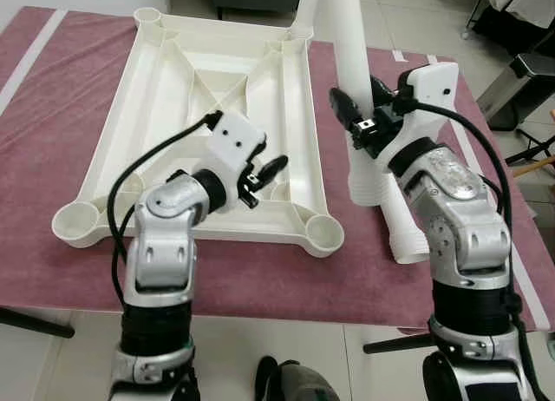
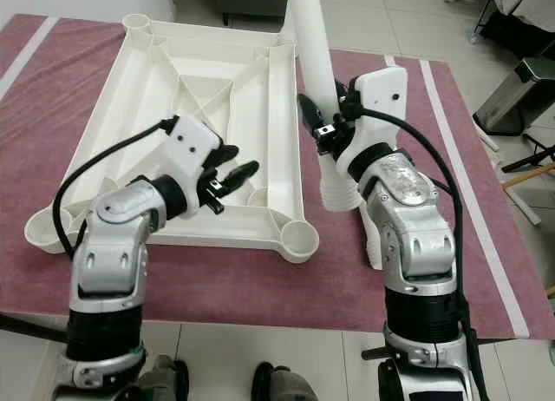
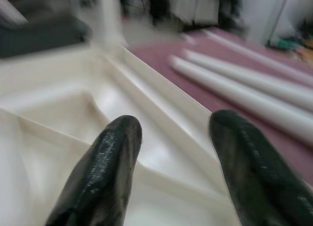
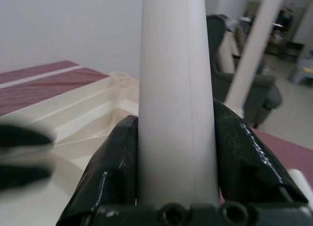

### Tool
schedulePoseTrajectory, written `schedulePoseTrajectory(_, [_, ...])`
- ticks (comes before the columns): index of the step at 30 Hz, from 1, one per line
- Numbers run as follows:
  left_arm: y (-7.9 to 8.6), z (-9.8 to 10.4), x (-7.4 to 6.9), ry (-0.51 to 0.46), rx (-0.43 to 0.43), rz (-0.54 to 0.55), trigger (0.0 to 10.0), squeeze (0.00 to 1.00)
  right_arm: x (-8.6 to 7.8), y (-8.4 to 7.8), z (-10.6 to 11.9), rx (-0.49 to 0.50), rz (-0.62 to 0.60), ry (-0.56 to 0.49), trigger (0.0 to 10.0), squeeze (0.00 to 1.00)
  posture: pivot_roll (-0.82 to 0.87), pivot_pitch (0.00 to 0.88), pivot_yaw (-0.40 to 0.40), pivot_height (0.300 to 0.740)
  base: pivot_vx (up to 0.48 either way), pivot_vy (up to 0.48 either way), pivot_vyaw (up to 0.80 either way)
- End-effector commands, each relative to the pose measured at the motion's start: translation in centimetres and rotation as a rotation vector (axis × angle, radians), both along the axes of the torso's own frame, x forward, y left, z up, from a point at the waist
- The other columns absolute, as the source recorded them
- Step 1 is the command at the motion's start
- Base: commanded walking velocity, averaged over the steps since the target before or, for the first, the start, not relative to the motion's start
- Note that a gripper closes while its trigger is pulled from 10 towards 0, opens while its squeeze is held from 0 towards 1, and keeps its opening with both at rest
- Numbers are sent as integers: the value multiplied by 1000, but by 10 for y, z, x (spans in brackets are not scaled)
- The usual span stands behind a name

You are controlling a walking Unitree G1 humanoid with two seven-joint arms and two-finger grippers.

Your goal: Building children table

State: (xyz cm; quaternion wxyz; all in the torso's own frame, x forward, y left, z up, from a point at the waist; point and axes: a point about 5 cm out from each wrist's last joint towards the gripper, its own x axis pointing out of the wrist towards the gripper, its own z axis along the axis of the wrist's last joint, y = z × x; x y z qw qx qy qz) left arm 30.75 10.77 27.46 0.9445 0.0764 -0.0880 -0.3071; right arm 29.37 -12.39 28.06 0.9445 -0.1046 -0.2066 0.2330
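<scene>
The white table top lies upside down on a maroon cloth, with round sockets at its corners. One white leg stands in the far right socket. My right gripper is shut on another white leg. It holds that leg nearly upright just right of the top, with the ribbed lower end down by the cloth. My left gripper hovers open over the top's near right part, holding nothing, with its fingers spread. The near right socket is empty.
More white legs lie on the cloth to the right of the top, one partly behind my right arm. The cloth ends at the near edge over tiled floor. A metal stand is at the far right. One dark leg of the work table shows at the lower left.
</scene>
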Motion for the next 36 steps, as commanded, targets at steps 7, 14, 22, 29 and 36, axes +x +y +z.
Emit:
schedulePoseTrajectory(7, [4, 50, -22, -132, -294, -241, 10000, 0, -2, 24, -15, -93, 97, -63, 10000, 0, 115, 107, -29, 740, 0, 0, 0])
schedulePoseTrajectory(14, [-12, 52, -34, -106, -387, -451, 10000, 0, -1, 37, -18, -123, 148, -121, 10000, 0, 112, 99, -34, 740, 0, 0, 0])
schedulePoseTrajectory(22, [-28, 58, -26, -51, -477, -528, 10000, 0, -7, 54, -19, -125, 222, -167, 10000, 0, 116, 91, -33, 740, 0, 0, 0])
schedulePoseTrajectory(29, [-37, 58, -13, 24, -509, -471, 7843, 0, -11, 61, -24, -135, 248, -195, 10000, 0, 110, 87, -24, 740, 0, 0, 0])
schedulePoseTrajectory(36, [-36, 58, -9, 42, -507, -440, 0, 0, -11, 60, -27, -156, 237, -207, 10000, 0, 115, 85, -23, 740, 0, 0, 0])
